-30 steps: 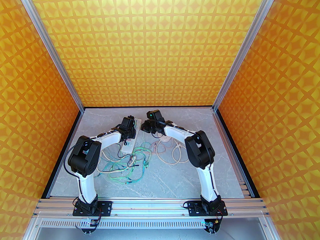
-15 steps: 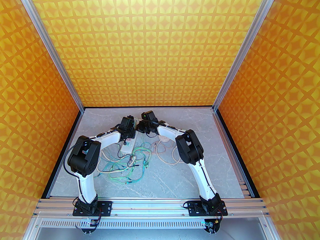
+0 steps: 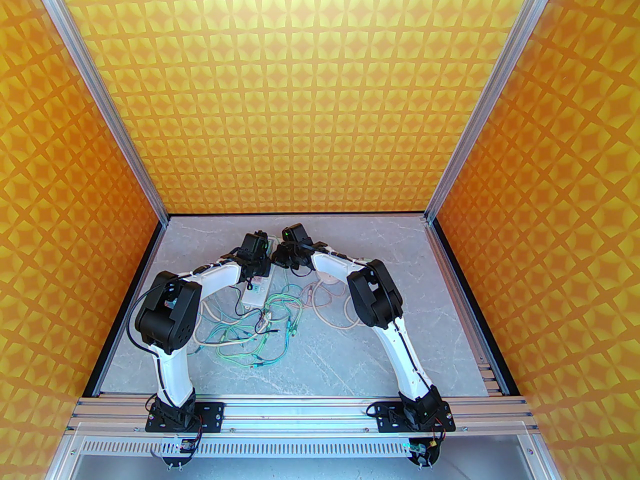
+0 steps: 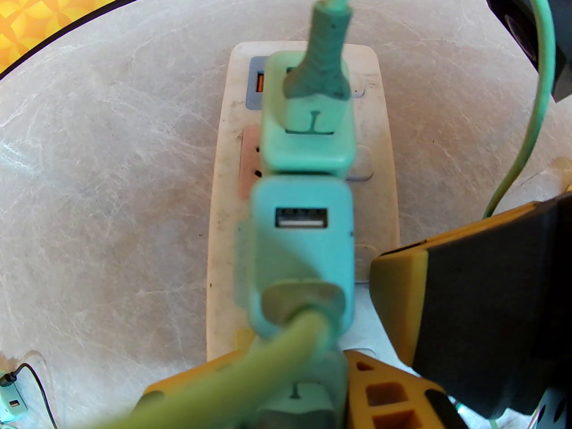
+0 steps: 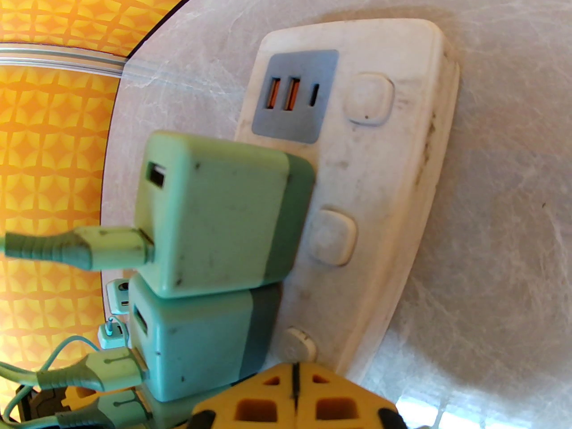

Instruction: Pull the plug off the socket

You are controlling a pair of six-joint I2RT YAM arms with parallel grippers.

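Note:
A white power-strip socket point(image 3: 256, 292) point(image 4: 223, 203) point(image 5: 384, 172) lies on the marble table with three green plugs in a row. The far plug point(image 4: 308, 145) point(image 5: 214, 212) carries a green cable. The middle plug point(image 4: 304, 248) point(image 5: 196, 338) shows a free USB port. My left gripper point(image 3: 259, 270) point(image 4: 308, 393) is shut on the nearest plug point(image 4: 304, 400), its yellow fingers on either side. My right gripper point(image 3: 281, 258) point(image 5: 295, 396) is shut with its pads together and nothing between them, at the strip's edge beside the middle plug. Its fingers point(image 4: 473, 293) show at the right of the left wrist view.
A tangle of green and beige cables point(image 3: 250, 328) spreads over the table in front of the strip. A round white unit point(image 3: 327, 279) sits under the right forearm. A small teal adapter point(image 4: 11, 407) lies to the left. Orange patterned walls close three sides.
The right arm has swung left, bringing its shut gripper up against the strip beside the left gripper. The left arm has stayed where it was.

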